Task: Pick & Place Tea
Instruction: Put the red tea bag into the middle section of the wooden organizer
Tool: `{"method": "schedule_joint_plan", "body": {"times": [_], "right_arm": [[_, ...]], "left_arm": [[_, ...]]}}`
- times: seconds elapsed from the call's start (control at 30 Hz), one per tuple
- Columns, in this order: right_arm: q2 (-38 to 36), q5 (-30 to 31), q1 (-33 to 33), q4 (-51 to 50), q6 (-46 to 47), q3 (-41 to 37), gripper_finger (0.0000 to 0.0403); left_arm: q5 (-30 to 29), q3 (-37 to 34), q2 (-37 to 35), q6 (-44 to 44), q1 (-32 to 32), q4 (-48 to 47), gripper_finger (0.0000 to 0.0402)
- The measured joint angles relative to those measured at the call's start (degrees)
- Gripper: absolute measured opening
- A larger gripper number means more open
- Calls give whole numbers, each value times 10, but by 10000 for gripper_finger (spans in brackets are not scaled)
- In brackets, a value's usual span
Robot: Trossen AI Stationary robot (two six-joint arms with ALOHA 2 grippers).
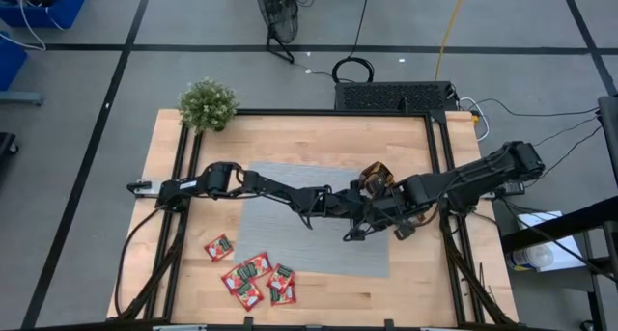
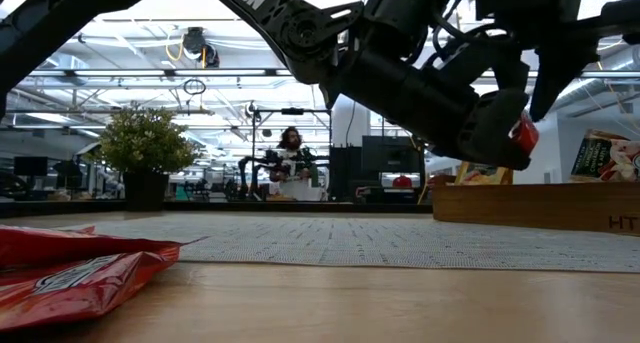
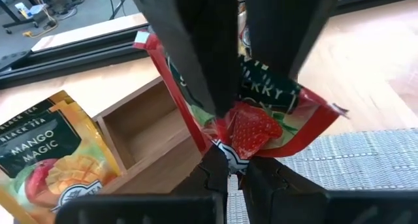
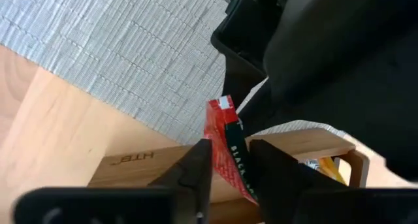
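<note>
Centre-right of the overhead frame, above the wooden tray (image 4: 150,164) — the left gripper (image 3: 228,175) pinches a red strawberry sachet (image 3: 258,126). The right gripper (image 4: 230,160) straddles the same sachet, fingers slightly apart. More red sachets (image 1: 253,276) lie lower left — some overlapping the grey mat (image 1: 280,215).

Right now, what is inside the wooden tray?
The wooden tray holds yellow Mango Magic sachets in one compartment; the next shows bare wood. The left gripper, shut on a red strawberry sachet, and the right gripper cover the rest.
</note>
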Motion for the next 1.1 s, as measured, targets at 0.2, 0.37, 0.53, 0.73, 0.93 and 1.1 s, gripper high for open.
{"method": "schedule_joint_plan", "body": {"times": [0.2, 0.37, 0.53, 0.73, 0.93, 1.1], "right_arm": [[-4, 0, 0, -8, -17, 0, 7], [-3, 79, 11, -74, -21, 0, 1], [-9, 148, 20, -160, 9, -1, 1], [-10, 183, 20, -221, 21, -2, 1], [-10, 210, 21, -204, -74, -21, 0], [-1, 268, 40, -195, -225, -77, 0]], "left_arm": [[0, 0, 0, -5, 0, 1, 25], [-4, 0, 0, -29, 2, 3, 26], [-11, 2, -2, -46, 5, 7, 40], [-2, -1, 2, -48, 2, -12, 70], [-7, 0, -1, -48, 5, -13, 77], [-6, 0, -1, -48, 3, -10, 78]]}}
